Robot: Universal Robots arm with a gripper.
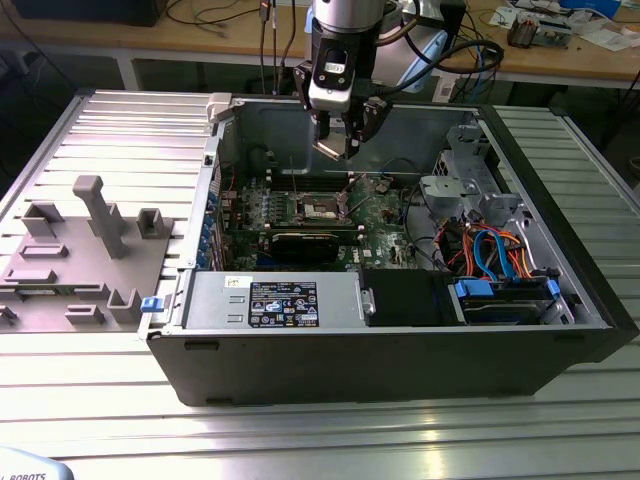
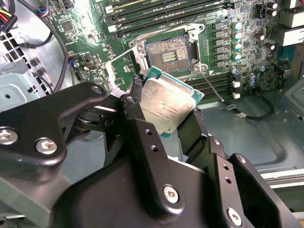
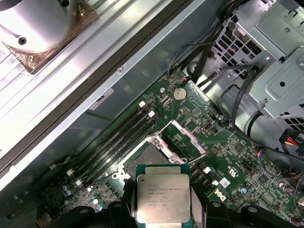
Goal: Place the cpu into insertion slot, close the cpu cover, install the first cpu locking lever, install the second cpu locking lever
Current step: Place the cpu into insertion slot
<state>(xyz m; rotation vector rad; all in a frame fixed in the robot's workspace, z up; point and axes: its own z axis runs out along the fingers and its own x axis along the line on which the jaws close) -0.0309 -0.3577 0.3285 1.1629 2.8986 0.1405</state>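
Note:
My gripper [image 2: 166, 108] is shut on the cpu [image 2: 167, 100], a flat square chip with a silvery face and green rim, clamped by two opposite edges between black fingers [image 2: 137, 97]. In the first wrist view the cpu [image 3: 163, 197] hangs just short of the insertion slot [image 3: 148, 159]. The slot [image 2: 169, 53] lies bare, its contact field showing. The cpu cover [image 3: 184, 138], a silvery open frame, is swung up beside the slot. A thin locking lever [image 2: 212, 88] sticks out free. In the exterior view the gripper [image 1: 340, 148] hovers above the slot [image 1: 322, 207], well clear of the board.
The open computer case [image 1: 400, 350] lies on a ribbed metal table. Memory slots [image 3: 118, 137] run beside the socket. A drive cage [image 1: 460, 170] and bundled cables [image 1: 490, 250] fill the exterior view's right. A grey fixture [image 1: 90, 250] stands at the left.

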